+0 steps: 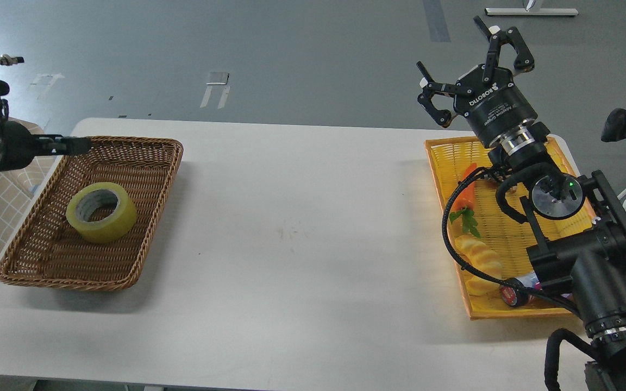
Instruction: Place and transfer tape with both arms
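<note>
The tape [101, 211], a thick yellow roll with a grey-white core, lies flat in the brown wicker basket [144, 146] at the table's left. My left gripper [76, 144] hangs above the basket's far left rim, apart from the tape and holding nothing. It is seen side-on as one dark bar, so its fingers cannot be told apart. My right gripper [473, 68] is raised above the far end of the yellow tray [446, 149] at the right, with its fingers spread and empty.
The yellow tray holds a toy carrot [468, 187], a ridged yellow bread-like toy [479, 255] and a small red-capped item [511, 293]. My right arm [590, 271] covers much of the tray. The white table [302, 228] lies between basket and tray.
</note>
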Motion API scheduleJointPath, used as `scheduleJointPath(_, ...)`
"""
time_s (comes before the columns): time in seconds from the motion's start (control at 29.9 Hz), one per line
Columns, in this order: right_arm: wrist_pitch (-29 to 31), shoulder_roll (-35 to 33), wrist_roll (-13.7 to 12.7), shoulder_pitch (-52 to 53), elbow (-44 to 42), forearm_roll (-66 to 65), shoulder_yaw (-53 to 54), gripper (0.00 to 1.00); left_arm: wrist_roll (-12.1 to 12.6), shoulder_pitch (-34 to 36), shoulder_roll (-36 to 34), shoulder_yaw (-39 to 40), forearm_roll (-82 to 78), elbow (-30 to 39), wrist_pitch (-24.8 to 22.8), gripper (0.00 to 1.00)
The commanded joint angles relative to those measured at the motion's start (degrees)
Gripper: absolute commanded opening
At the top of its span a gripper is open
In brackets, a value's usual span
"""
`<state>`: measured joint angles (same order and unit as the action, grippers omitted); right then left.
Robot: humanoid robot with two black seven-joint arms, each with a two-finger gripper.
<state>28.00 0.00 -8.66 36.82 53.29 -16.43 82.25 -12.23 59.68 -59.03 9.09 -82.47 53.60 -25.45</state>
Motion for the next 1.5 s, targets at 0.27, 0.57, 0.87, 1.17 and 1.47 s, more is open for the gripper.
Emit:
scheduleJointPath(0.27,0.0,0.0,-0.1,1.0,0.1,0.0,0.0,1.00,-3.4,13.3,5.7,1.4,29.1,2.6,-2.5,0.69)
scheduleJointPath(0.57,0.0,0.0,-0.2,1.3,0.2,0.0,0.1,1.00,-5.0,12.6,18.8,7.1,45.9,2.7,-2.5,0.82)
scheduleJointPath(0.87,0.0,-0.9,-0.2,2.9,-0.2,-0.1,0.0,1.00,-5.1,8.4,29.1,16.2,59.5,1.1,-2.5,0.98)
scheduleJointPath(1.17,0.0,-1.8,-0.2,5.4,-1.0,-0.9,-0.2,1.00,-5.0,-2.9,36.0,32.7,61.2,1.0,-2.5,0.98)
scheduleJointPath(1.47,0.0,-2.3,-0.2,8.6,-4.1,-1.0,-4.3,1.00,-4.4,-9.8,39.5,41.4,61.1,0.3,-2.5,0.98)
